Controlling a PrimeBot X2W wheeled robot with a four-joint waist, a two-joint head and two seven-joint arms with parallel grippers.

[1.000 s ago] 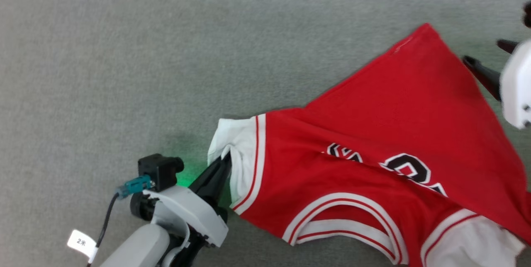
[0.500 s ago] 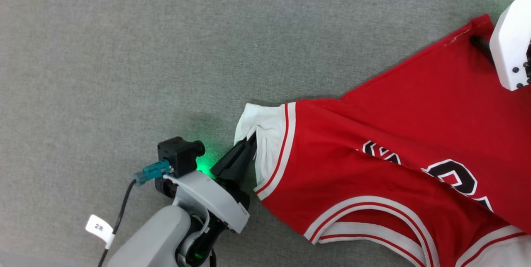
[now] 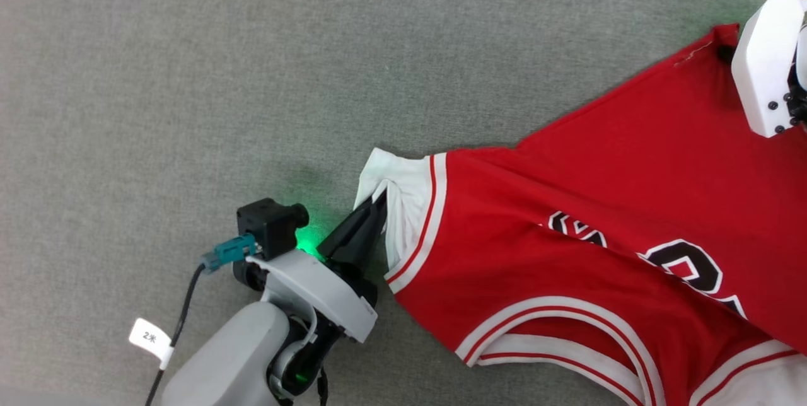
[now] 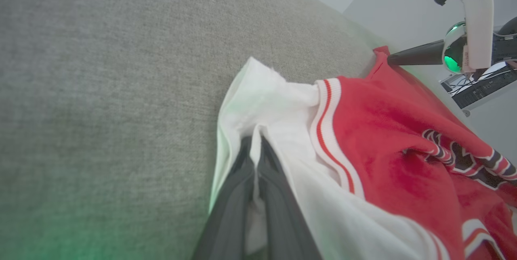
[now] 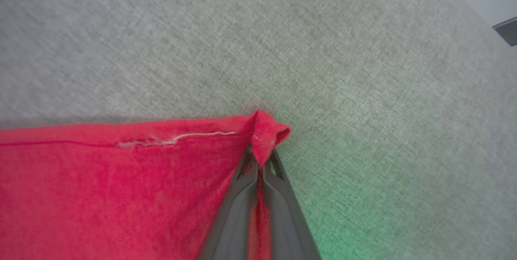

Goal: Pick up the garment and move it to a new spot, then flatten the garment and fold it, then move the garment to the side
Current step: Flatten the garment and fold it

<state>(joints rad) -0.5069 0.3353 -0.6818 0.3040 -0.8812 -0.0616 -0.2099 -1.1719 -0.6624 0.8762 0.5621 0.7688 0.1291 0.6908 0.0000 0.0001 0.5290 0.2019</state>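
The garment, red with white sleeves, striped trim and black lettering, lies spread across the grey surface on the right of the head view. My left gripper is shut on its white sleeve, with white cloth pinched between the dark fingers. My right gripper is shut on the garment's red hem corner at the far right. In the head view that corner peeks out beside the white right wrist housing.
Grey fabric-like surface stretches wide to the left and far side. In the left wrist view a pale floor and a dark keyboard-like object with cables lie beyond the surface's edge. A labelled cable hangs by my left wrist.
My right gripper came onto the red hem corner and closed on it. The camera shifted; the left gripper kept its hold on the white sleeve.
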